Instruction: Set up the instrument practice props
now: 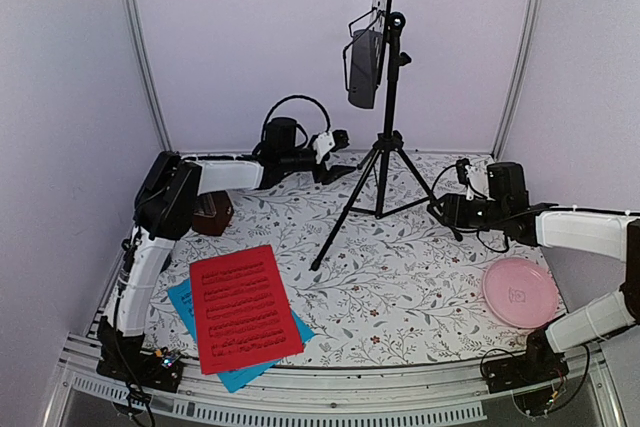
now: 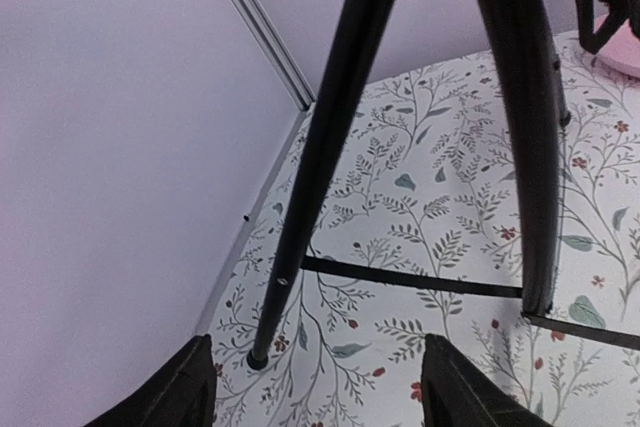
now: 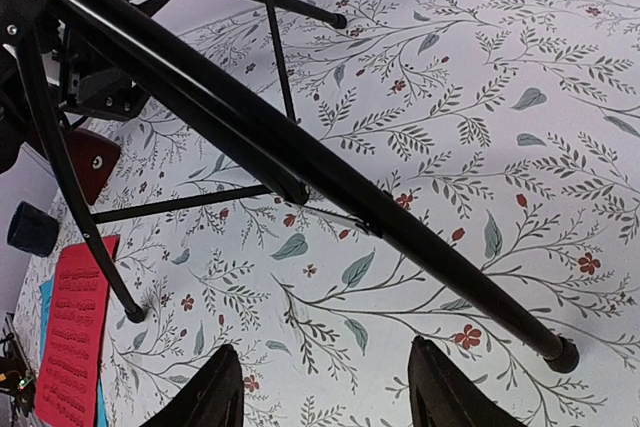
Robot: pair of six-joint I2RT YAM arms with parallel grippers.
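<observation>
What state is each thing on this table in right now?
Music stand: upright, legs spread.
Red sheet: flat, overlapping the blue sheet.
Blue sheet: flat, mostly covered.
Metronome: partly hidden, state unclear.
Plate: empty.
Left gripper: open, empty.
Right gripper: open, empty.

My gripper [image 2: 315,352] gapes, holding nothing. Just ahead of one finger [image 2: 170,392], a foot of the music stand [image 2: 330,147] rests on the flowered cloth [image 2: 430,197]; another leg rises ahead of the other finger.
</observation>
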